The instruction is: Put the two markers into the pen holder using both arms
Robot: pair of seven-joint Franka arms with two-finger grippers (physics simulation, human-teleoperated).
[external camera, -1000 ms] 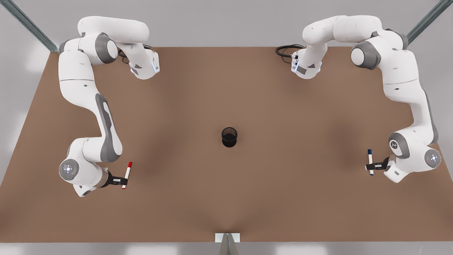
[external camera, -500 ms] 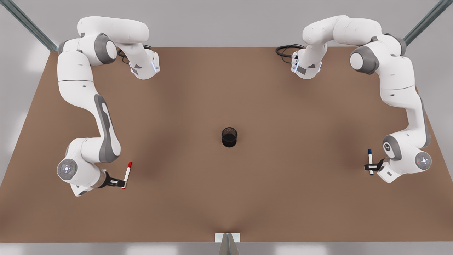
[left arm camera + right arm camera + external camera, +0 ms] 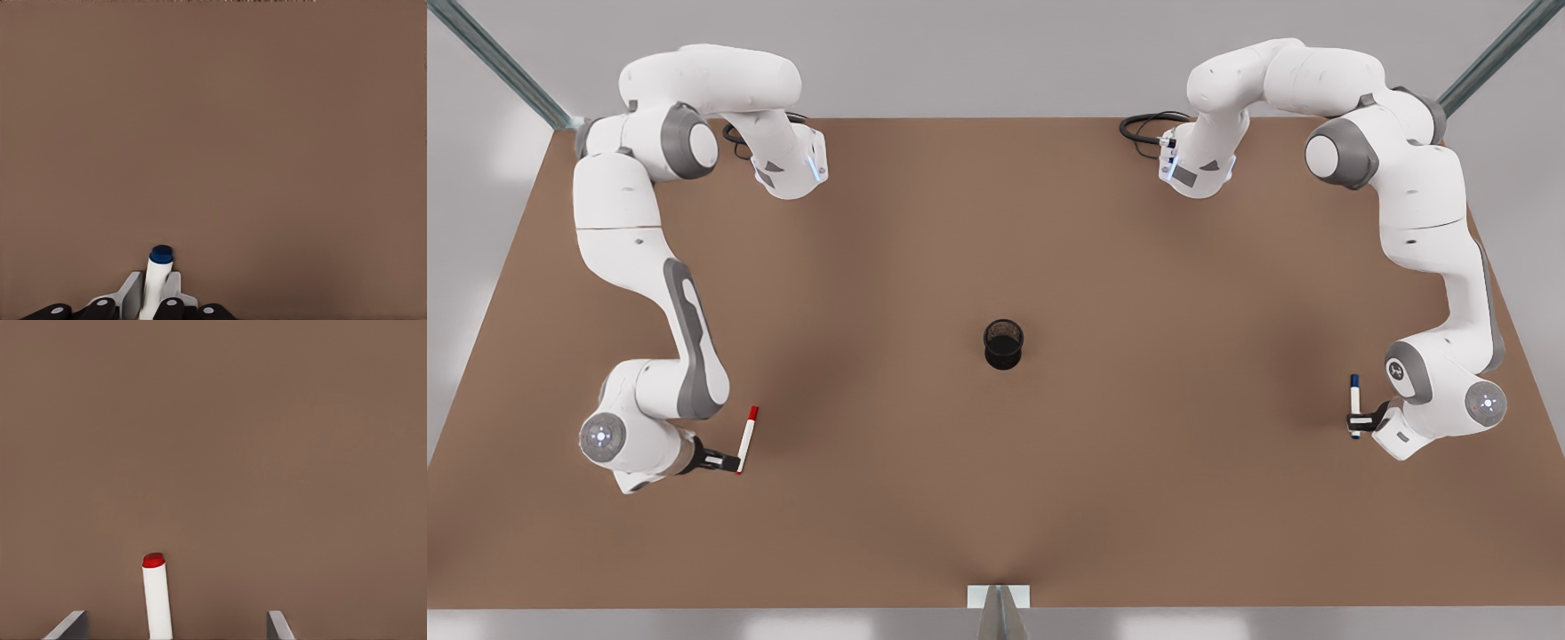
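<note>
**Left gripper clamps the blue marker; right gripper stands wide around the red one**

The left gripper (image 3: 155, 308), at the front view's right (image 3: 1362, 420), is clenched on the slim white marker with the dark blue cap (image 3: 1354, 405), its fingers (image 3: 131, 291) pressed against the barrel (image 3: 155, 283). The right gripper (image 3: 732, 463), at the front view's left, is spread wide; its fingertips (image 3: 68, 625) stand well apart from the white red-capped marker (image 3: 157, 595) between them, near that marker's lower end (image 3: 745, 438). The small black cylindrical mesh pen holder (image 3: 1003, 344) stands mid-way on the brown desk (image 3: 996, 498), well apart from both.
</note>
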